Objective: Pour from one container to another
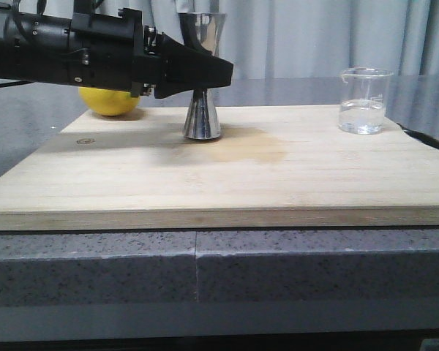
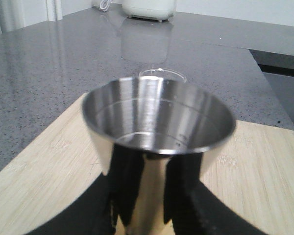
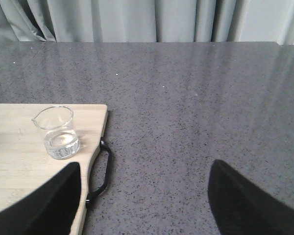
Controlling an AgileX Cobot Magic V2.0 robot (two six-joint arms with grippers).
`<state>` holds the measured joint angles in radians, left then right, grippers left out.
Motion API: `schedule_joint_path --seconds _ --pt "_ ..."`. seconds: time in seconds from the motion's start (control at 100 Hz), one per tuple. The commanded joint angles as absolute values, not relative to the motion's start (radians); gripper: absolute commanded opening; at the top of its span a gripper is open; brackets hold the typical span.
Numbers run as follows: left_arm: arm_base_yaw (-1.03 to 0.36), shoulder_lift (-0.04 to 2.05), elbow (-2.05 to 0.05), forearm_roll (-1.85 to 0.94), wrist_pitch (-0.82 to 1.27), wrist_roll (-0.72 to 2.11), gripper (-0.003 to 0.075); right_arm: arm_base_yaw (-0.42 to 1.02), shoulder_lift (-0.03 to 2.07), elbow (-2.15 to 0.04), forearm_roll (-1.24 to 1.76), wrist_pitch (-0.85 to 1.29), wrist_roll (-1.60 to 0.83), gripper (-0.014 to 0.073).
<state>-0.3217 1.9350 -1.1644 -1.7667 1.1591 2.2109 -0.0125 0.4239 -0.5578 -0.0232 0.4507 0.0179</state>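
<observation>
The steel jigger [image 1: 203, 118] stands upright on the wooden board [image 1: 219, 183], left of centre. My left gripper [image 1: 214, 73] reaches in from the left and is shut on its narrow waist. In the left wrist view the jigger [image 2: 157, 122] fills the middle, its upper cup empty, with black fingers [image 2: 83, 215] on both sides of the waist. The glass beaker [image 1: 364, 102] stands at the board's right end with a little clear liquid in it. My right gripper [image 3: 144, 196] is open over the bare counter, the beaker [image 3: 58, 134] apart from it on the board corner.
A yellow lemon [image 1: 110, 101] lies on the board behind my left arm. The board has a black handle [image 3: 104, 169] at its right end. A white appliance [image 2: 147, 9] stands far back on the grey counter [image 3: 196, 107].
</observation>
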Motion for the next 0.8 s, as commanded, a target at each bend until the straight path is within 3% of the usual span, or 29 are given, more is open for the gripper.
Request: schedule_joint_path --seconds 0.0,0.79 --pt "-0.33 1.89 -1.194 -1.853 1.28 2.2 0.0206 -0.018 0.437 -0.593 -0.033 0.38 0.016 0.0495" --pt "-0.33 1.826 -1.195 -1.853 1.28 2.2 0.0206 -0.018 0.437 -0.593 -0.033 0.386 0.016 0.0495"
